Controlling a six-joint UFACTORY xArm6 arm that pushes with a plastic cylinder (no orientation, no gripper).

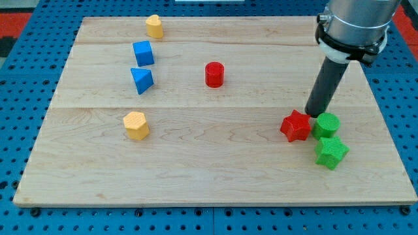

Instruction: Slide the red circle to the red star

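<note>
The red circle (214, 74) stands near the middle of the wooden board (215, 176), a little toward the view's top. The red star (296, 126) lies toward the view's right, touching or nearly touching a green circle (326, 124) on its right. My tip (315, 115) rests on the board just above the gap between the red star and the green circle, far to the right of the red circle.
A green star (331, 152) lies below the green circle. A blue cube (144, 53) and a blue triangle (141, 79) sit at the view's left. A yellow block (154, 26) is at the top; a yellow hexagon (136, 125) lies lower left.
</note>
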